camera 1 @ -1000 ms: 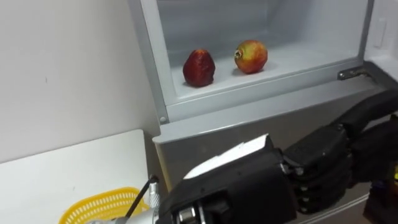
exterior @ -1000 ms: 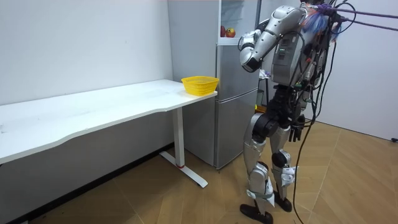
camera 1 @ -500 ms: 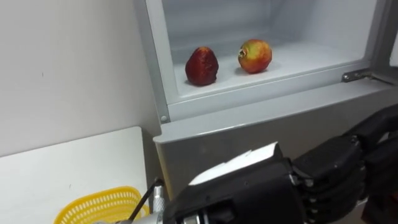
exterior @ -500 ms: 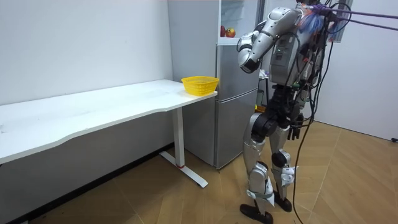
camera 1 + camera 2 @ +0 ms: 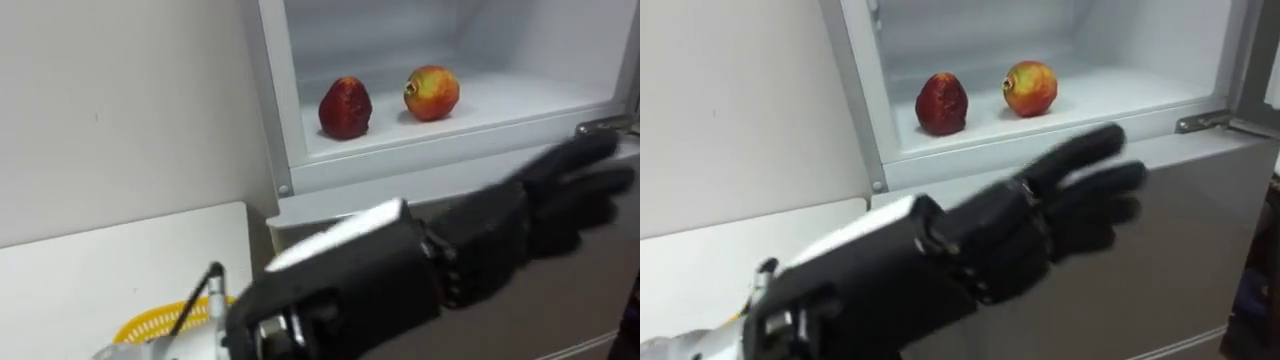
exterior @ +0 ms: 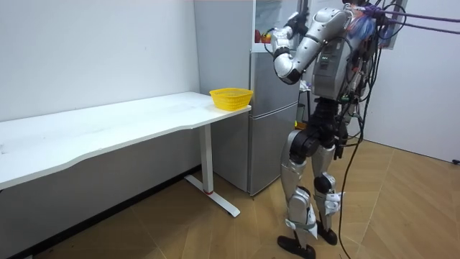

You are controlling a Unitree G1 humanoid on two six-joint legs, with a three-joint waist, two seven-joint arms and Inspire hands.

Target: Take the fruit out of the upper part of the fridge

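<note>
The left robot hand (image 5: pixel 1040 235) was raised in front of the open upper fridge compartment (image 5: pixel 520 100), released, its fingers (image 5: pixel 575 185) stretched out straight and holding nothing, just below the shelf edge. On that shelf lay a dark red fruit (image 5: pixel 345 107) and, near it to the right, a red-and-yellow fruit (image 5: pixel 432 92), both untouched. A yellow basket (image 6: pixel 231 98) sat at the end of the white counter (image 6: pixel 129 122) beside the fridge, and the right robot hand (image 6: pixel 343 150) hung by the hip, whether clenched or not I cannot tell.
</note>
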